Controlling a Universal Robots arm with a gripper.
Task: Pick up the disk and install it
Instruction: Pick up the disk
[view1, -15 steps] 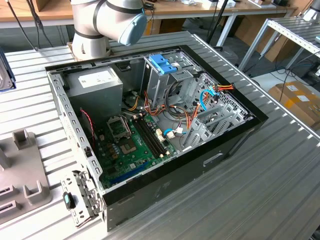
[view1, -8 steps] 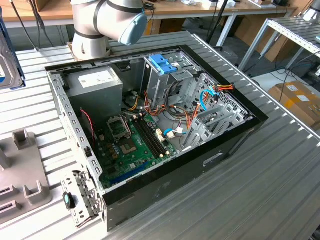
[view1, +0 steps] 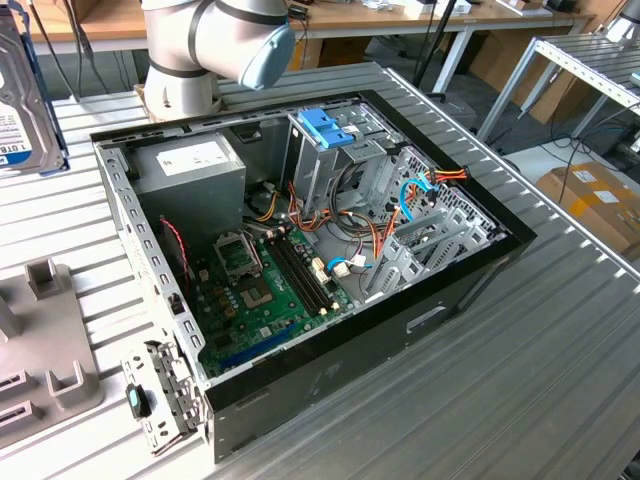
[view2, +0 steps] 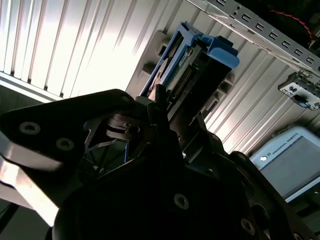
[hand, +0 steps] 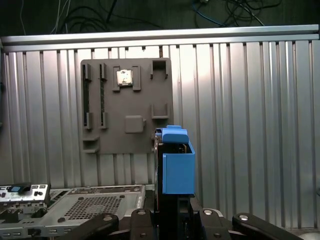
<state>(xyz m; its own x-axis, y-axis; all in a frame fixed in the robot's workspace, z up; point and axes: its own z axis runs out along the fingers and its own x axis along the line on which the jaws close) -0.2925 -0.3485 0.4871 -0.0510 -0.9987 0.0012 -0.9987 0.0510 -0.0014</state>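
The disk (view1: 22, 100) hangs in the air at the exterior view's far left, clear of the table, showing its silver face, white-and-blue label and a blue carrier edge. In both wrist views my gripper (hand: 172, 220) is shut on the disk (hand: 177, 167), which sticks out from between the dark fingers with the light-blue carrier end outward. Its connector edge and blue frame (view2: 200, 60) show in the second wrist view, with the gripper (view2: 165, 112) closed around the body. The open computer case (view1: 470, 270) lies on the table to the exterior view's right of the disk.
Inside the case stand a metal drive cage with a blue bracket (view1: 325, 125), a grey power-supply box (view1: 190, 170) and a green motherboard (view1: 260, 290) with loose cables. A grey holder fixture (hand: 125, 105) lies on the ribbed table. A pendant (view2: 295, 165) rests beside the case.
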